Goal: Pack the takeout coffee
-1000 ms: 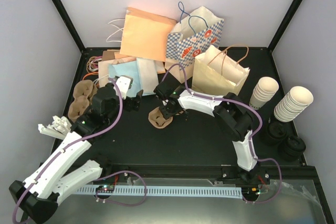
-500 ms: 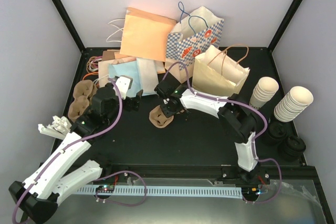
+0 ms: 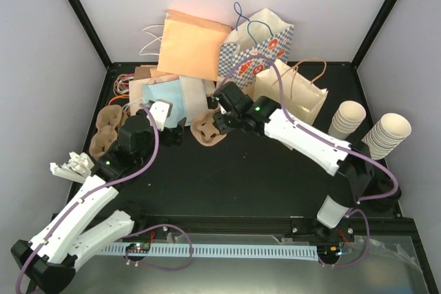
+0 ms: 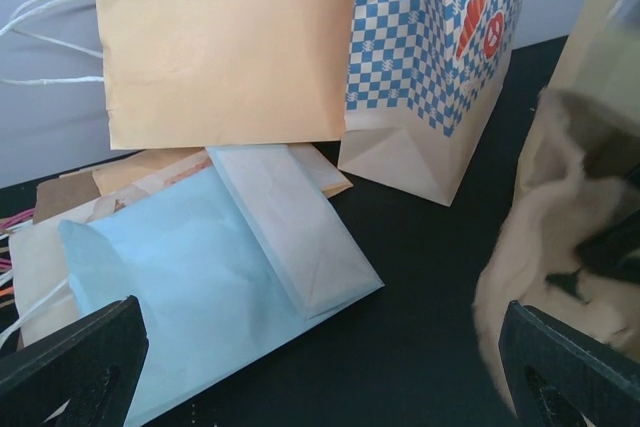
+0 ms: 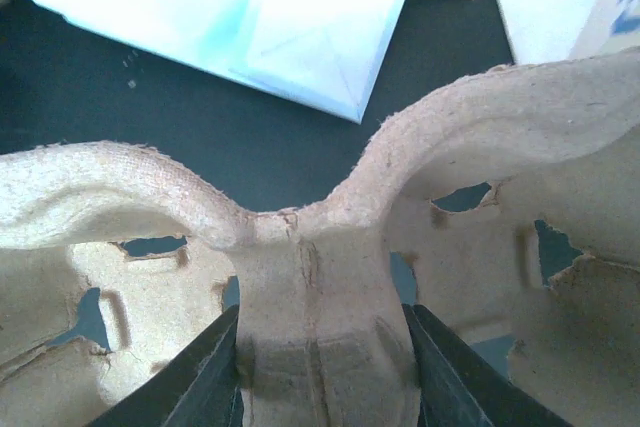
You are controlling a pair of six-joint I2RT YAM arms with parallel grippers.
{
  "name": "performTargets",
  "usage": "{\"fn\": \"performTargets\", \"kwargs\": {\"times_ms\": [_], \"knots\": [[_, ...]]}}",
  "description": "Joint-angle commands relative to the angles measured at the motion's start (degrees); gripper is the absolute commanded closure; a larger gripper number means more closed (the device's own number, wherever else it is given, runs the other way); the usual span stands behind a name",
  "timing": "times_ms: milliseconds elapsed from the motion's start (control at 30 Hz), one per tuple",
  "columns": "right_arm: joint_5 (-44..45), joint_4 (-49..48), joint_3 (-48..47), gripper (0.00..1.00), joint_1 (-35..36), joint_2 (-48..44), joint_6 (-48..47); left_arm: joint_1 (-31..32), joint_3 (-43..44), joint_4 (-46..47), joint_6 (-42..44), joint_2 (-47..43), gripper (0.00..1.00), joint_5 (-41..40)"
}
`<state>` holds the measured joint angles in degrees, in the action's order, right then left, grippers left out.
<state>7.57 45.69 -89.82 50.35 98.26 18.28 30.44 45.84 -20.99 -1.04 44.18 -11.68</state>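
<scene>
Right pincer (image 5: 325,372) gripping pulp carrier (image 5: 480,127), rough, moulded

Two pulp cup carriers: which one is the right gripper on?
The mid-table carrier, clamped at its centre ridge by the right gripper; the other carrier lies at the left edge.

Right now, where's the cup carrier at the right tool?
Top view, centre-left of the table: the two-cup pulp carrier is pinched by its middle ridge in the right tool, just right of the light blue bag and in front of the checked bag.

right gripper (image 3: 220,127) | closed on cup carrier (image 3: 205,129) | carrier moved back-left
</scene>
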Motion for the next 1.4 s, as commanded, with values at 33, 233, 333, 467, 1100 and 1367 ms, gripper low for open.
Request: {"fn": "performTargets", "kwargs": {"times_ms": [33,233,333,467,1100,1367], "knots": [[3.82,4.20,-5.60,0.58,0.04,-7.41,-0.21,-0.29,0.24,0.91,-0.69,-0.70,0.01,-1.91],[5.87,4.90,-11.45,0.57,-2.53,-15.96,-0.10,-0.42,2.02,0.57,-3.36,0.92,0.01,1.41],[5.41,4.01,-13.06,0.57,-5.19,-19.61,1.27,-0.42,4.23,0.61,-4.75,3.06,0.01,4.70],[-0.49,2.91,-13.16,0.57,-12.13,-23.48,4.59,-0.41,7.53,2.39,-7.53,7.88,0.01,9.90],[-4.92,-10.65,6.32,0.57,-27.17,-43.30,21.36,6.14,40.06,4.83,-15.56,42.25,0.07,31.94],[4.11,-13.71,12.09,0.57,-27.23,-49.12,24.01,13.18,49.66,6.75,-17.76,51.89,0.10,32.73]]}}
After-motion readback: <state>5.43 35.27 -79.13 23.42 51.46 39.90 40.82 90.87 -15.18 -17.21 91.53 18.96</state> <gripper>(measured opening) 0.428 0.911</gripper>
